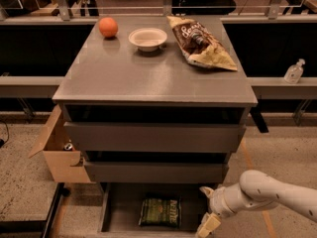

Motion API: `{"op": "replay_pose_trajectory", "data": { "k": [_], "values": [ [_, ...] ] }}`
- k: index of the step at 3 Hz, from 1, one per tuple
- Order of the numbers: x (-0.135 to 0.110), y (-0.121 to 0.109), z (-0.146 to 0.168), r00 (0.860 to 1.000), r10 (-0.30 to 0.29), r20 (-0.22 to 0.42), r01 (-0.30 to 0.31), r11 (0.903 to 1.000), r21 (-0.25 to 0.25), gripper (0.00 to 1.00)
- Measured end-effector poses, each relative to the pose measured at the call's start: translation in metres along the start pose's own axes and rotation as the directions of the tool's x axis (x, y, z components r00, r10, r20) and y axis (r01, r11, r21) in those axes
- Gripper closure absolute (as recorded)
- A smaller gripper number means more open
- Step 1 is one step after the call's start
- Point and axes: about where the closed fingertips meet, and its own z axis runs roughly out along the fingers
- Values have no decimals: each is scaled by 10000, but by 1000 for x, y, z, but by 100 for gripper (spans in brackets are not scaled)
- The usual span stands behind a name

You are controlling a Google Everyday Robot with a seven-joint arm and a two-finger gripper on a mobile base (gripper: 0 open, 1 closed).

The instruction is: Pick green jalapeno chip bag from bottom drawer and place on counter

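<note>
Counter (148,78): the grey top fills the upper middle of the frame. At its far edge stand an orange fruit (108,27), a white bowl (147,37) and a brown chip bag (200,41).
Bottom drawer (121,207): it is pulled out at the bottom centre of the frame, under the two grey drawers.
My arm (277,192): it enters from the lower right of the frame, low and almost level, with the wrist turned toward the drawer.
Green jalapeno chip bag (160,212): it lies flat on the drawer floor, near the middle, lettering up.
Gripper (202,211): it is at the right end of the drawer, beside the bag but not touching it.
Fingers (208,225): they stand wide apart and hold nothing.
Step in hand: I judge this is the approach to the bag.
How to do it well: I should move left until the bag is between my fingers, stay under the middle drawer's front, and come down gently. The foil is thin and slippery, so I should pinch a raised edge and not press on the flat face.
</note>
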Motion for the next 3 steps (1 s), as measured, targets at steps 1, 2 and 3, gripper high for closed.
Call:
{"op": "replay_pose_trajectory", "data": {
  "k": [1,2,3],
  "values": [
    [4,-4,9,9999,-22,130,23,9999,-112,0],
    [12,-12,25,9991,-165,387,177,9993,-319,0],
    [17,-19,40,9983,-242,538,270,9983,-512,0]
  ]
}}
